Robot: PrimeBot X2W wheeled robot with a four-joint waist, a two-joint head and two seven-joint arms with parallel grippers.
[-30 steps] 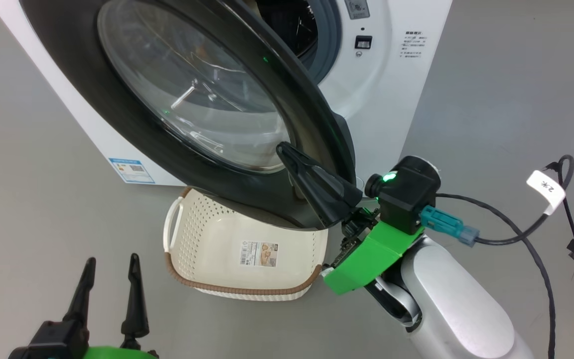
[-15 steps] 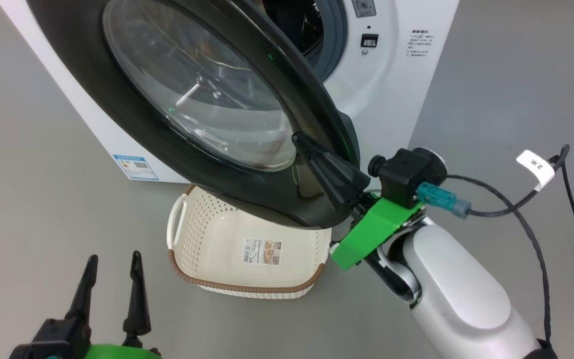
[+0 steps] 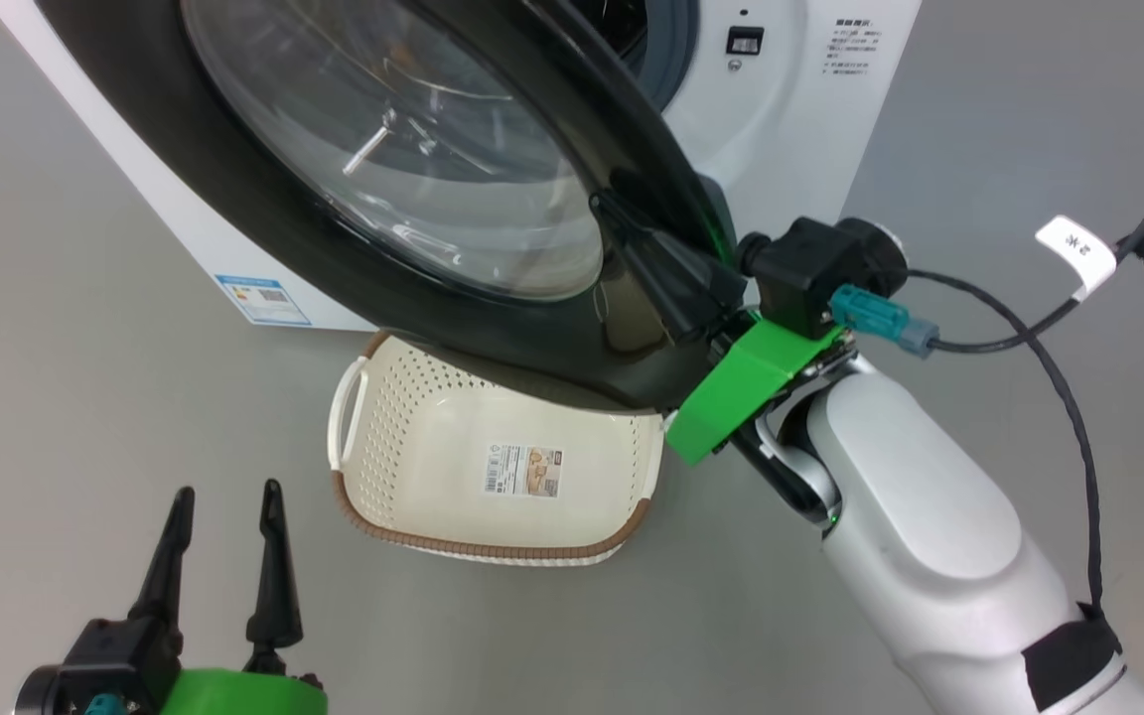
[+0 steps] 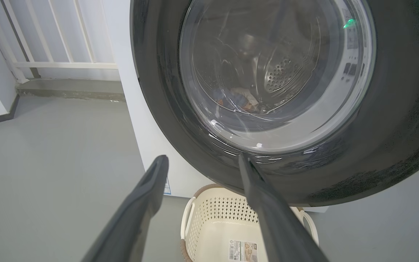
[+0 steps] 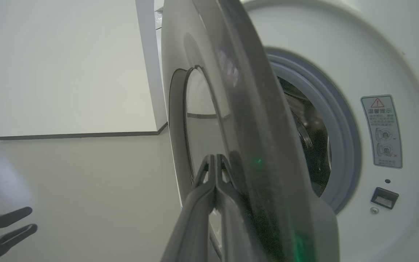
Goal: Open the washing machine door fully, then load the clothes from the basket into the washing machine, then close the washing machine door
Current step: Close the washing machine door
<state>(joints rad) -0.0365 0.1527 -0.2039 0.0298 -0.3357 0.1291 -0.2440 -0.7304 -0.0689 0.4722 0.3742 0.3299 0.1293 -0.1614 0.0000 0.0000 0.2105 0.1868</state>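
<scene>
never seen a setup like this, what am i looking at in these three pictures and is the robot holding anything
A two-armed robot faces a washing machine. One picture looks down from its head; the other two look along each gripper's fingers. The left gripper is open, empty. The right gripper is shut on nothing, fingers against the half-open door. A basket sits on the floor under the door, bare where it shows. Through the glass, clothes show in the drum.
</scene>
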